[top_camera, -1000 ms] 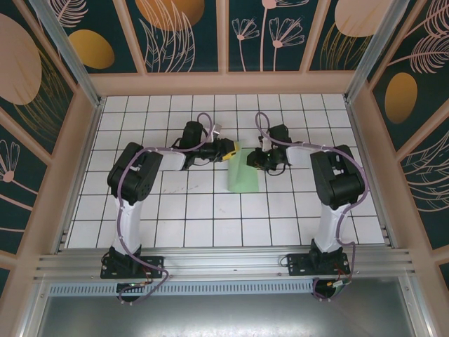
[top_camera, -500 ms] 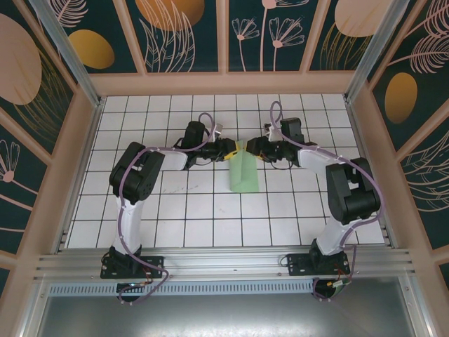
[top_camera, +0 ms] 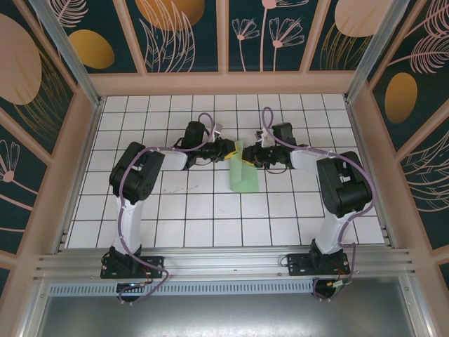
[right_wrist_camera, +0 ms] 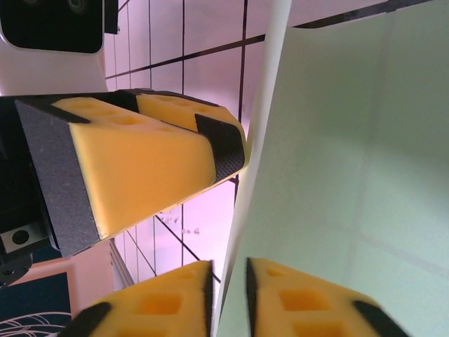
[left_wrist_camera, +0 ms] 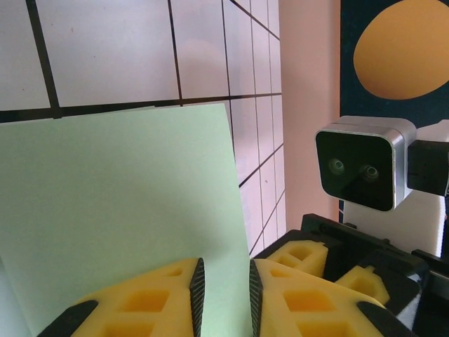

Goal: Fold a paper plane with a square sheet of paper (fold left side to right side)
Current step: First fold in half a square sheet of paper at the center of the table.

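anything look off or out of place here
Nothing looks damaged or spilled. The one thing not lying flat is the square sheet of paper: its far edge stands up off the tiles, between the fingers of the left hand and the right hand, while its near part rests flat.

At the bottom we see our right hand (right_wrist_camera: 228,284). Its two yellow fingers (right_wrist_camera: 158,305) are drawn close, with the raised edge of the sheet (right_wrist_camera: 337,140) between the black pads. The pale green sheet takes up the right side, its edge running up to the top. Left of that edge, the left hand (right_wrist_camera: 228,147) points at it, tips touching or just beside the paper; we cannot tell which. Behind lies the white gridded desk (right_wrist_camera: 210,42), and a black camera (right_wrist_camera: 49,24) sits top left.
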Controlling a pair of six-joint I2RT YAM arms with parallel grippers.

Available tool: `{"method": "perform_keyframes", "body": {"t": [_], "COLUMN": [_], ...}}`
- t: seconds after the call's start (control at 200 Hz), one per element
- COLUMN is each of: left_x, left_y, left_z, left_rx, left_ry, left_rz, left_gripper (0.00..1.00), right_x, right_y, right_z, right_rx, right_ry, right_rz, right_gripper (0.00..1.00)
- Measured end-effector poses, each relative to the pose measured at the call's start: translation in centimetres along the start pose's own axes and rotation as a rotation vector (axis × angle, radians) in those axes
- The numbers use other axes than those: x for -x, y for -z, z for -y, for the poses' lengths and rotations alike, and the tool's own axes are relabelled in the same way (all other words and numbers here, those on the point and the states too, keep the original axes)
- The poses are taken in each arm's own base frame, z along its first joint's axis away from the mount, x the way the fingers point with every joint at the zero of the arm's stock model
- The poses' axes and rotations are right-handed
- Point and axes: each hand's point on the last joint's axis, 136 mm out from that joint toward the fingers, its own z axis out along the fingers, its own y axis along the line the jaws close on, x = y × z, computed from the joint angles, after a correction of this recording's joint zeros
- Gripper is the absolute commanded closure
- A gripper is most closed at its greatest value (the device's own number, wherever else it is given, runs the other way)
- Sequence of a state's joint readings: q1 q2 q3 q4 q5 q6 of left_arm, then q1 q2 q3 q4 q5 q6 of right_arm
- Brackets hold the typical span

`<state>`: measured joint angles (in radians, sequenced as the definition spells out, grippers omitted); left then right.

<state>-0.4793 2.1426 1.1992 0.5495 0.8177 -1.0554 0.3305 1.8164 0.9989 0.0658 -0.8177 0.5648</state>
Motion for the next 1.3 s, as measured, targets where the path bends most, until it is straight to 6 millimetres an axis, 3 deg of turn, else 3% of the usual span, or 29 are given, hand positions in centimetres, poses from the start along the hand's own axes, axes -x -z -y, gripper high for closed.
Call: {"method": "perform_keyframes", "body": {"t": [0.105, 0.31, 0.58, 0.946, 1.081, 1.301], "left_x": [0.1, 0.1, 0.5, -2.9, -2.7, -2.2], "left_y": [0.0, 0.5, 3.4, 1.3, 0.5, -0.5], "left_z": [-0.1, -0.6, 1.6, -4.0, -4.5, -4.8], "left_rx": [0.005, 0.064, 0.182, 0.431, 0.467, 0.508], "left_ry": [-0.003, -0.029, -0.136, -0.12, -0.125, -0.142], "left_rz": [0.006, 0.018, 0.093, 0.005, -0.002, -0.004], "left_gripper": [0.69, 0.58, 0.49, 0.44, 0.46, 0.57], "right_x": [-0.1, 0.2, 0.6, 0.5, 0.5, 0.5], "right_y": [0.0, 0.2, 1.2, 1.6, 1.6, 1.6], "right_z": [0.2, 1.0, 4.1, 5.9, 6.0, 6.0], "right_rx": [-0.007, -0.074, -0.212, -0.31, -0.315, -0.317], "right_ry": [-0.004, 0.003, 0.0, 0.004, 0.005, 0.011], "right_rz": [-0.002, 0.006, 0.035, 0.039, 0.041, 0.039], "right_gripper": [0.98, 0.99, 0.97, 0.95, 0.95, 0.89]}}
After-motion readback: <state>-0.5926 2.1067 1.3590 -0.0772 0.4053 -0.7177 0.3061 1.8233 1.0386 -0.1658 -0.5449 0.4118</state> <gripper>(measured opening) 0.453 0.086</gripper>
